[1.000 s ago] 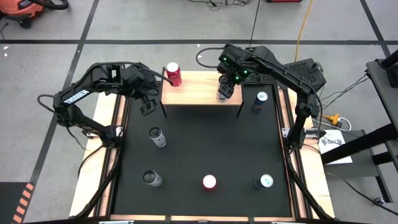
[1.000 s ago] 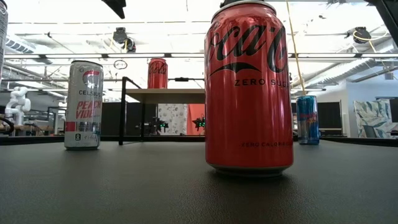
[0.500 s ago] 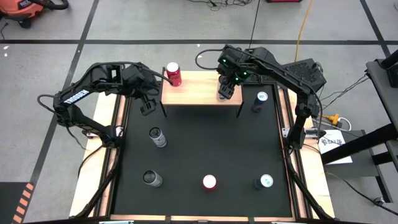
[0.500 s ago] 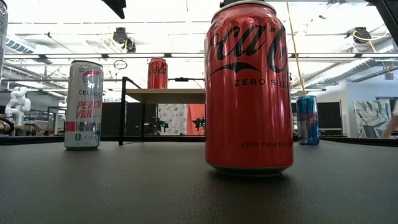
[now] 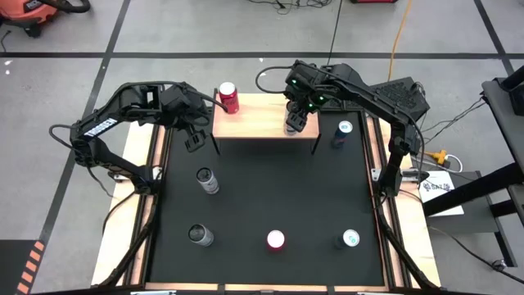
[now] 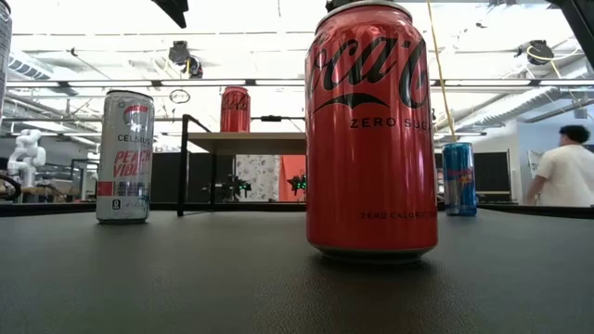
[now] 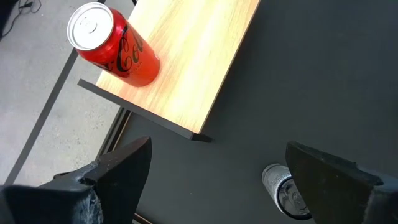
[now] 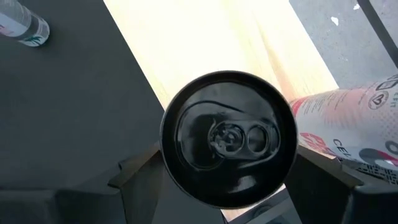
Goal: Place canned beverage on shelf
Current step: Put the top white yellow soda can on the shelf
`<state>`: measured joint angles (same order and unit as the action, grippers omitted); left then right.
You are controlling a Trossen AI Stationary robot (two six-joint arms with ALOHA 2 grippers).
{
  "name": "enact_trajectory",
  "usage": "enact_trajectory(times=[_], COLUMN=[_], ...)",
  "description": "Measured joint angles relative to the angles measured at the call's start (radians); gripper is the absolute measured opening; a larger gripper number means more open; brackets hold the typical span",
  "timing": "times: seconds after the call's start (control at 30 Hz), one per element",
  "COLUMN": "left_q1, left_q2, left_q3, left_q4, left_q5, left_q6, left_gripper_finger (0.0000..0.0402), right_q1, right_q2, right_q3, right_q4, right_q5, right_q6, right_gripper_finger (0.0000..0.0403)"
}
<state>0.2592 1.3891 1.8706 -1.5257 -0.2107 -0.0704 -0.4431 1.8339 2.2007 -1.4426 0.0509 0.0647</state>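
The wooden shelf (image 5: 258, 121) stands at the mat's far edge and also shows in the low view (image 6: 249, 142). A red can (image 5: 228, 97) stands upright on its left end and shows in the left wrist view (image 7: 112, 45). My right gripper (image 5: 295, 120) is over the shelf's right part, shut on a black-topped can (image 8: 229, 138). A pink-and-white can (image 8: 348, 130) shows right beside it; the high view does not show what it stands on. My left gripper (image 5: 194, 138) hangs open and empty just left of the shelf (image 7: 186, 68). My right gripper pinches the black-topped can's side wall (image 8: 166, 163), below the top rim, between its two fingers (image 8: 140, 180), one on each opposite side. The fingers come from above, pointing down. The can is upright over the shelf top; its foot is hidden.
Several cans stand on the black mat: a blue one (image 5: 341, 131) right of the shelf, two silver ones (image 5: 208, 180) (image 5: 199, 235), a red one (image 5: 275, 239) and one at the near right (image 5: 347, 239). A person (image 6: 561, 172) is in the room behind.
My right gripper has stayed in place over the shelf, still shut on the upright can. A person has come into the low view at the right.
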Motion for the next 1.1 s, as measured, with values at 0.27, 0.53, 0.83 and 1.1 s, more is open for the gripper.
enact_trajectory(times=[0.27,0.53,0.83,1.1], left_q1=[0.000,0.000,0.000,0.000], left_q2=[0.000,0.000,0.000,0.000], left_q3=[0.000,0.000,0.000,0.000], left_q4=[0.000,0.000,0.000,0.000], left_q5=[0.000,0.000,0.000,0.000], left_q6=[0.000,0.000,0.000,0.000], left_gripper_finger=[0.0373,0.0373,0.0373,0.0373], right_q1=[0.000,0.000,0.017,0.027], right_q2=[0.000,-0.006,-0.006,-0.006], right_q3=[0.000,0.000,0.000,0.000], right_q4=[-0.001,-0.087,-0.117,-0.128], right_q5=[0.000,0.005,-0.004,-0.003], right_q6=[-0.001,0.001,0.002,0.058], right_gripper_finger=[0.0283,0.0283,0.0283,0.0273])
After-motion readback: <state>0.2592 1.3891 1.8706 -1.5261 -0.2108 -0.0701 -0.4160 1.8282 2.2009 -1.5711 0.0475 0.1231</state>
